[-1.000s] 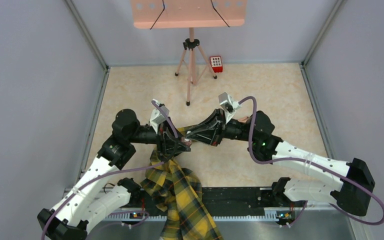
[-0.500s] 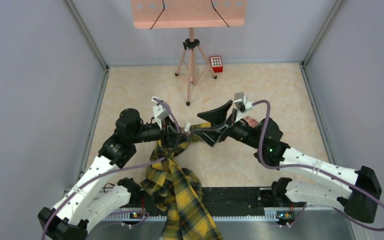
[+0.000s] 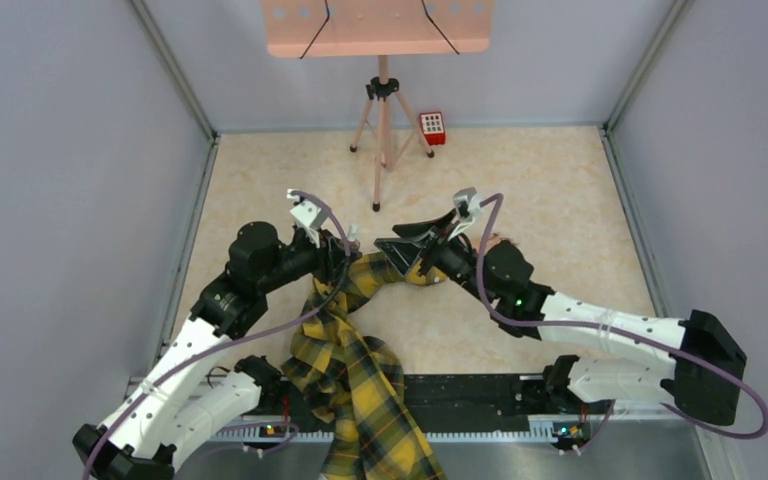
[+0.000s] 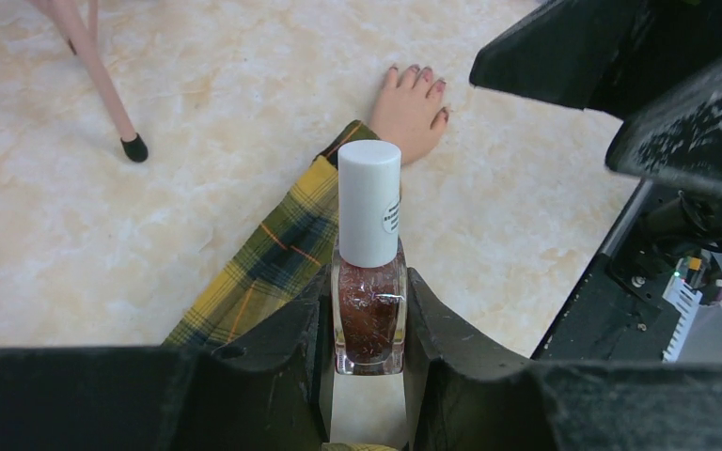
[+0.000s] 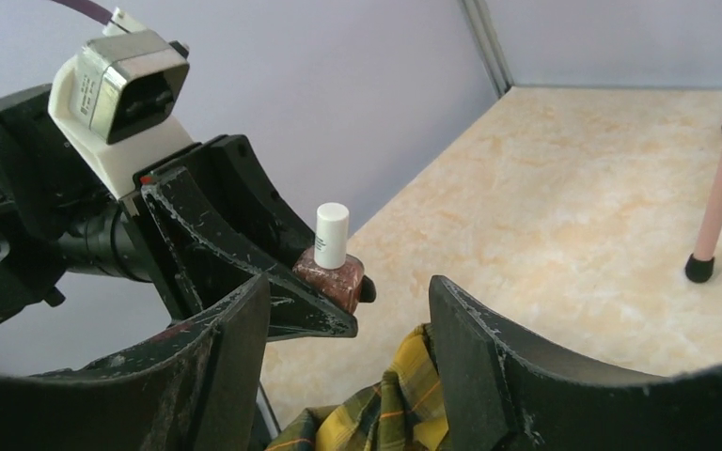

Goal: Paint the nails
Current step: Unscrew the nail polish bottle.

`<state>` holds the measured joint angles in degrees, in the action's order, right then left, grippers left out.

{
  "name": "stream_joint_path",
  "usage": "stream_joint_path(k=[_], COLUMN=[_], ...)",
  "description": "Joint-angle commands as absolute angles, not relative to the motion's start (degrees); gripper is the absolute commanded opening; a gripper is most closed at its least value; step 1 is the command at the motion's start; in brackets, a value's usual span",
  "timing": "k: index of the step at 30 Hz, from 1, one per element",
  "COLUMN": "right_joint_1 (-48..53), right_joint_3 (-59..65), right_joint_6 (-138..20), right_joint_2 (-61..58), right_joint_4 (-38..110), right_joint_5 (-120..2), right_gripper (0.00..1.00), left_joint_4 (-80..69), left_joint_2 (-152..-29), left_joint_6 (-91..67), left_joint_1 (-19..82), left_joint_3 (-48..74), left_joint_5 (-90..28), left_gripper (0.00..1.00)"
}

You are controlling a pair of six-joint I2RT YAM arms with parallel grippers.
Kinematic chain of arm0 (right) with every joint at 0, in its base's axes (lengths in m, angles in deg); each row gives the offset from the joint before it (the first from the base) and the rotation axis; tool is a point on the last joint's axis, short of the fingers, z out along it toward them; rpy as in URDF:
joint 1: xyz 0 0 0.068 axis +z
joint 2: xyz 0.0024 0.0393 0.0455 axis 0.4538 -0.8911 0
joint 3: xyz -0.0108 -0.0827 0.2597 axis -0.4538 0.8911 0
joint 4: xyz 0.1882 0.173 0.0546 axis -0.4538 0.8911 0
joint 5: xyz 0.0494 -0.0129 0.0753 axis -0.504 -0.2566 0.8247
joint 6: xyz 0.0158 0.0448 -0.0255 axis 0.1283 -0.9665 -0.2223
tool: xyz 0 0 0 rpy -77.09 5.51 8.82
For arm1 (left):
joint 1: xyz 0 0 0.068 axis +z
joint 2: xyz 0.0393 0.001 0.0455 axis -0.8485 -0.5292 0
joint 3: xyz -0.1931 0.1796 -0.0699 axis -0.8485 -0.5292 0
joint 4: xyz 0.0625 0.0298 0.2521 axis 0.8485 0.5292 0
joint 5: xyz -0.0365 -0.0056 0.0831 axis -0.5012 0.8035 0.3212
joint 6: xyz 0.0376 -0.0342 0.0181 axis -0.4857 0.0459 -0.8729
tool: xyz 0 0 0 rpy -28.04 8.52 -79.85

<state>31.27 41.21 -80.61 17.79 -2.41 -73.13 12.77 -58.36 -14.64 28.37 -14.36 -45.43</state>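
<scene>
Between the left gripper's (image 4: 368,329) clamped black fingers stands an upright glass bottle of reddish-brown polish (image 4: 368,258) with a white cap. Facing it, the right gripper (image 5: 350,310) gapes wide and empty. Farther off, the pale mannequin hand's dark red nails (image 4: 423,83) rest on the beige marbled table (image 4: 150,188), with the yellow-black plaid sleeve (image 4: 263,263) trailing nearer.

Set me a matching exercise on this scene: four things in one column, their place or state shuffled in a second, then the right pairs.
1. polish bottle
2. mannequin hand
3. right claw
4. red box

A. open, holding nothing
B. beside the tripod
C. lying flat past the plaid sleeve
D. gripped upright in the left claw

Pairs: 1-D, 2-C, 3-A, 4-B
</scene>
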Motion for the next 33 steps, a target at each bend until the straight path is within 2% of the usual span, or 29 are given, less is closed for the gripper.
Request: stream_joint_path(k=[1, 5, 8, 23, 33], right_joint_1=[33.0, 33.5, 33.5, 33.4, 33.4], right_joint_3=[35.7, 34.4, 33.0, 27.1, 25.2], right_joint_6=[-81.7, -83.6, -85.5, -87.7, -88.2], right_joint_2=[13.4, 9.6, 6.5, 0.2, -1.7], right_joint_4=[-5.7, -8.7, -10.8, -6.7, -4.1], right_joint_5=[-74.6, -74.0, -72.5, -72.5, -72.1], right_gripper=[0.61, 0.66, 0.66, 0.48, 0.44], left_joint_4=[12.1, 12.2, 12.3, 12.3, 12.1], left_joint_2=[-57.5, -57.4, -57.6, -58.2, -58.3], left_joint_6=[-15.0, -14.4, -13.9, -13.4, -13.1], left_joint_1=[28.5, 28.5, 28.5, 28.5, 28.6], left_joint_3=[-13.2, -13.3, -13.4, -13.3, -13.2], left_joint_5=[-41.9, -41.8, -41.7, -41.8, -42.4], left_gripper=[0.00, 0.00, 0.00, 0.00, 0.00])
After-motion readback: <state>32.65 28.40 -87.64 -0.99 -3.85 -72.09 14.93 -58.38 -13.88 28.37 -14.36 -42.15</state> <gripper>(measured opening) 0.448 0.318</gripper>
